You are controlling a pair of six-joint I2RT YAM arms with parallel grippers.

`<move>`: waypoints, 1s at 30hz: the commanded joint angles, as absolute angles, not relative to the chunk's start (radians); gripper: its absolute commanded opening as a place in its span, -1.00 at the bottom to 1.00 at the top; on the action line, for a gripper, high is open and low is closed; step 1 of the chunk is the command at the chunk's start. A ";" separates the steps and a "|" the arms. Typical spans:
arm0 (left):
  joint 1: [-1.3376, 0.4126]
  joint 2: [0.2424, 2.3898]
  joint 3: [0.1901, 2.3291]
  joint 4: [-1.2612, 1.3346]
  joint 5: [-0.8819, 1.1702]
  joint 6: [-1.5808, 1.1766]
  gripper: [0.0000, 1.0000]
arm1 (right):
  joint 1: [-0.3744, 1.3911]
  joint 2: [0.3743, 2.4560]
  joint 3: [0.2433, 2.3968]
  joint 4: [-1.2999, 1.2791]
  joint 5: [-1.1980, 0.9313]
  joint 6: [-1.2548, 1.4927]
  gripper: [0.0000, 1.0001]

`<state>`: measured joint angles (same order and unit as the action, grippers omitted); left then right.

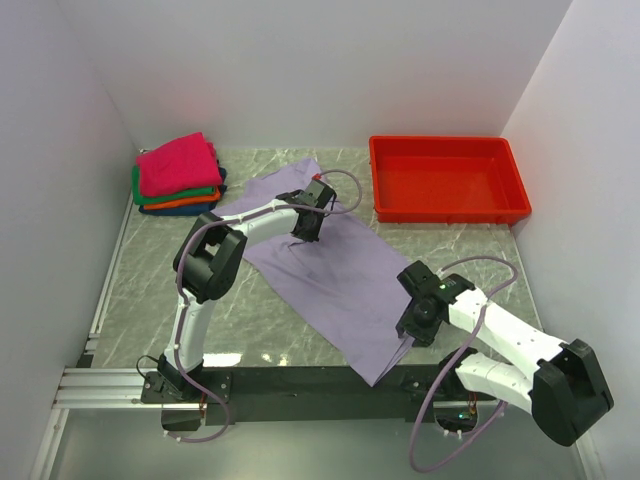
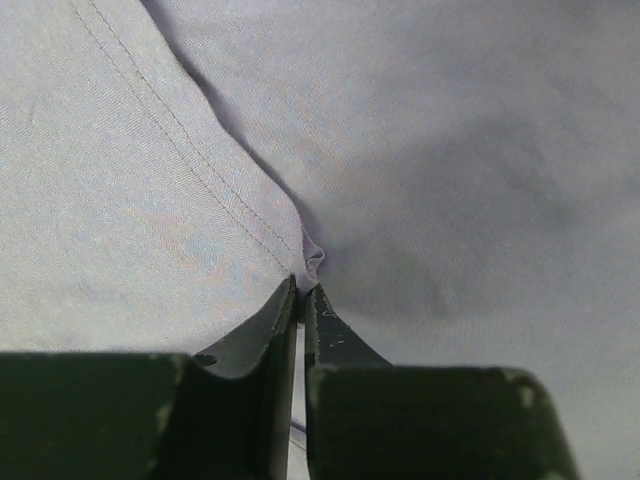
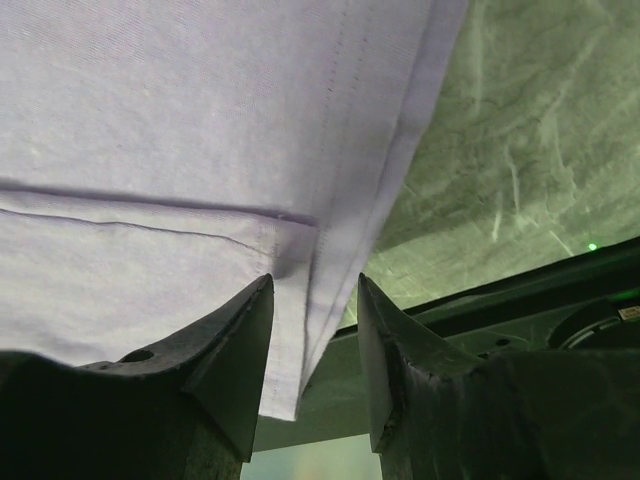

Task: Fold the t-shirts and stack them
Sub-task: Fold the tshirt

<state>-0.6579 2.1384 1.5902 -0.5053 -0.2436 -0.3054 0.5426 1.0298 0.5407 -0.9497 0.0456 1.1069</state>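
Worktop: green-grey marble worktop (image 1: 140, 290) is sitting between plain white walls, with the arm bases along its near edge.
Lavender shirt: lavender shirt (image 1: 335, 275) is lying spread out and unfolded, running diagonally from far-centre down to the near edge, right of centre. Its near tip is reaching over that edge.
Left gripper: left gripper (image 2: 303, 292) is working at the shirt's far end. Its fingers are pressed almost together, pinching a small nub of cloth just beside a double-stitched hem.
Why (left): my read is that it is holding one end so the cloth can be lifted without sliding.
Right gripper: right gripper (image 3: 315, 290) is sitting at the shirt's near-right edge with fingers spread. A hem corner is lying between them and is not clamped.
Why (right): it looks to be lining up the second grip, so both ends travel together for the fold.
Stack: stack of folded shirts (image 1: 180, 170) is sitting in the far-left corner, magenta on top, then green, orange and dark blue under it. It is right beside the lavender shirt and is the likely drop point.
Red tray: red tray (image 1: 450, 214) is sitting in the far-right corner. Its near-left corner is coming close to the shirt's far-right edge and looks apart from it.
In the way: left arm (image 1: 255, 222) is lying across the shirt's far part, so cloth folded toward the far edge is risking a snag on it. The tray is crowding the right side.
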 commanded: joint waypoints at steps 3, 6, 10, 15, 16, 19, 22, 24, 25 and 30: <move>-0.657 2.126 1.628 -0.502 -0.221 -0.316 -0.86 | 0.537 1.057 0.565 -0.897 0.075 1.111 -0.07; -0.653 2.123 1.629 -0.505 -0.219 -0.319 -0.90 | 0.537 1.078 0.561 -0.881 0.075 1.103 -0.07; -0.649 2.111 1.626 -0.505 -0.218 -0.321 -0.92 | 0.537 1.092 0.565 -0.868 0.081 1.097 -0.07; -0.643 2.103 1.634 -0.509 -0.215 -0.325 -0.96 | 0.537 1.111 0.560 -0.848 0.086 1.092 -0.10; -0.643 2.100 1.635 -0.511 -0.215 -0.327 -0.96 | 0.537 1.114 0.558 -0.842 0.092 1.091 -0.12; -0.635 2.099 1.643 -0.515 -0.212 -0.330 -0.97 | 0.537 1.129 0.557 -0.828 0.095 1.085 -0.21; -0.632 2.098 1.649 -0.515 -0.207 -0.333 -0.97 | 0.535 1.146 0.552 -0.821 0.094 1.077 -0.36; -0.629 2.098 1.654 -0.520 -0.206 -0.334 -0.98 | 0.537 1.147 0.552 -0.822 0.094 1.074 -0.50; -0.627 2.098 1.654 -0.520 -0.204 -0.336 -0.98 | 0.535 1.144 0.554 -0.825 0.095 1.072 -0.56; -0.621 2.105 1.657 -0.520 -0.193 -0.344 -0.99 | 0.537 1.124 0.571 -0.862 0.113 1.072 -0.94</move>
